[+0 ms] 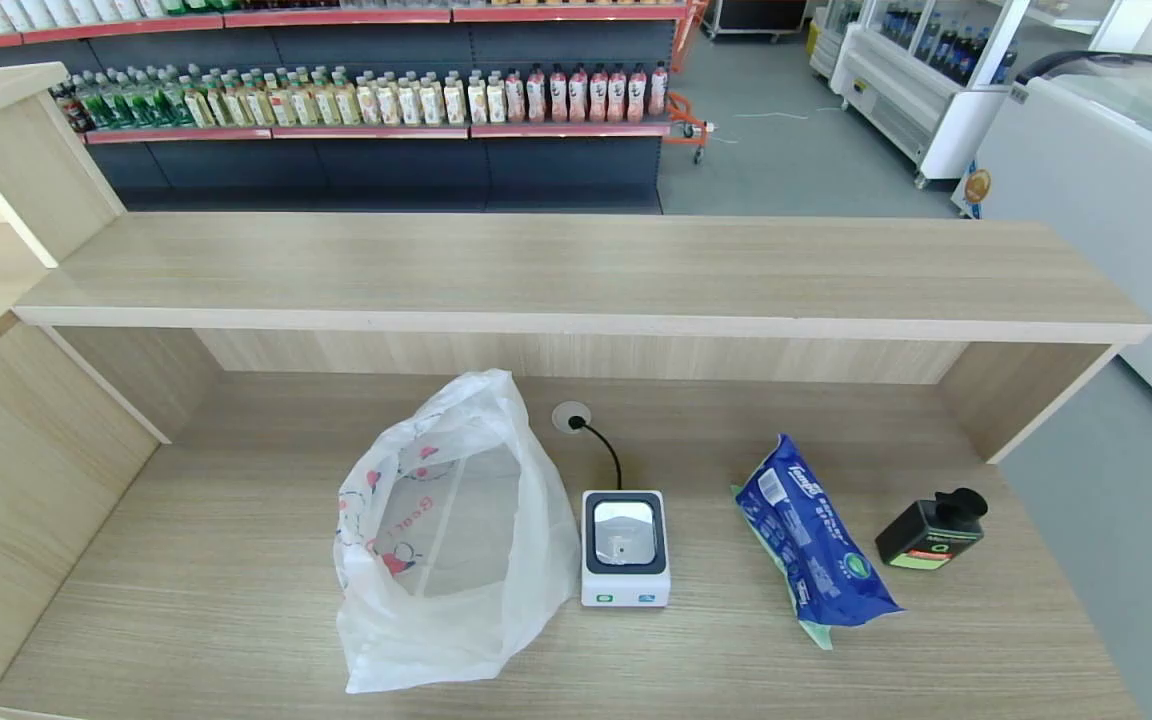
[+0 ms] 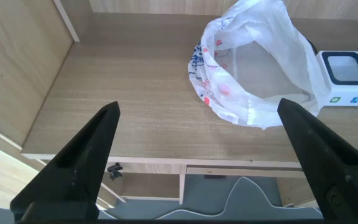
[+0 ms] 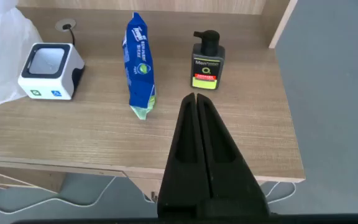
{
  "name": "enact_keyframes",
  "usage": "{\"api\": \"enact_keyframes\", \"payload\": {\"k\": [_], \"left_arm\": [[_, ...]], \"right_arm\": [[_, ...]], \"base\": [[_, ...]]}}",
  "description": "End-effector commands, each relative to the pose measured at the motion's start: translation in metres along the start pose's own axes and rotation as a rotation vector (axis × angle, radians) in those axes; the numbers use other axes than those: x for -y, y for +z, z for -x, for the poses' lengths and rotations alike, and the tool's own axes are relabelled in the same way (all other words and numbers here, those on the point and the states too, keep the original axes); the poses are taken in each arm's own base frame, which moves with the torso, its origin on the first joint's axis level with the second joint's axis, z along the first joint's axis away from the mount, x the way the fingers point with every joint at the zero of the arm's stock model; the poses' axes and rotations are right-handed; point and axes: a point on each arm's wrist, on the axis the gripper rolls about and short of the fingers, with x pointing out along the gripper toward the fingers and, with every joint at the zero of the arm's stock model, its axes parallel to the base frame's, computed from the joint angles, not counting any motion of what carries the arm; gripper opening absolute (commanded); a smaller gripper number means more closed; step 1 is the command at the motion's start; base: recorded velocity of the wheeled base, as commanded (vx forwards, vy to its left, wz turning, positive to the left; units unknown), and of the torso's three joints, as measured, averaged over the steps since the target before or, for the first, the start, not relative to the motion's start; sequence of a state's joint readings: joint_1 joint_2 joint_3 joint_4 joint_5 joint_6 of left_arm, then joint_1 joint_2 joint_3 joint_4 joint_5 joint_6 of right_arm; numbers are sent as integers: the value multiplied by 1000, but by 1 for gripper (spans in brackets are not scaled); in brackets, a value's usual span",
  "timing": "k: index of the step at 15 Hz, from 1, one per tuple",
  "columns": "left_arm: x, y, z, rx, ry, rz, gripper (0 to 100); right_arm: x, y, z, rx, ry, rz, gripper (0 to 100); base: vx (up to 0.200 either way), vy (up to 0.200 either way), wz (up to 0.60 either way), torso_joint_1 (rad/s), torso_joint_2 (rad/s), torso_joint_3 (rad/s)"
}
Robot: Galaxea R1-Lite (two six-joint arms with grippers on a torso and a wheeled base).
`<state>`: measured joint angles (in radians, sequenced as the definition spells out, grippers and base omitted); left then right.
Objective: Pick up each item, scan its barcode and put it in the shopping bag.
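**Two items lie out on the table [image 1: 186, 620]**

The shopping bag [image 1: 446, 530] stands open near the table's front edge, the scanner [image 1: 624, 548] just beside it. Toward the right edge we see the blue packet [image 1: 811, 535] and the black pump bottle [image 1: 931, 530], apart. Our left gripper [image 2: 199, 107] is spread wide, our right gripper [image 3: 194, 99] pressed together, both empty.

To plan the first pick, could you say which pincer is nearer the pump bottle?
Right. The right pincer hovers just short of the pump bottle; the left pincer is short of the shopping bag.
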<state>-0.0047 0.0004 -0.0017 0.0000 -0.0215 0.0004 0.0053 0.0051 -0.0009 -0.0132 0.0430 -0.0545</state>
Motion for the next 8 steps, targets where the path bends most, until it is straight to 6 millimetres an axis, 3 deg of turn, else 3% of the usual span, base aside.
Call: {"api": "enact_keyframes", "payload": {"k": [1, 2, 3, 5, 8], "left_arm": [[0, 0, 0, 0, 0, 0, 100], [0, 0, 0, 0, 0, 0, 100], [0, 0, 0, 0, 0, 0, 100], [0, 0, 0, 0, 0, 0, 100], [0, 0, 0, 0, 0, 0, 100]], "right_arm": [[1, 33, -1, 21, 57, -32, 0], [4, 77, -17, -22, 115, -48, 0], [5, 101, -34, -11, 136, -46, 0], [5, 113, -67, -46, 113, -41, 0], [3, 115, -90, -102, 153, -44, 0]], "base": [[0, 0, 0, 0, 0, 0], [0, 0, 0, 0, 0, 0], [0, 0, 0, 0, 0, 0], [0, 0, 0, 0, 0, 0], [0, 0, 0, 0, 0, 0]]}}
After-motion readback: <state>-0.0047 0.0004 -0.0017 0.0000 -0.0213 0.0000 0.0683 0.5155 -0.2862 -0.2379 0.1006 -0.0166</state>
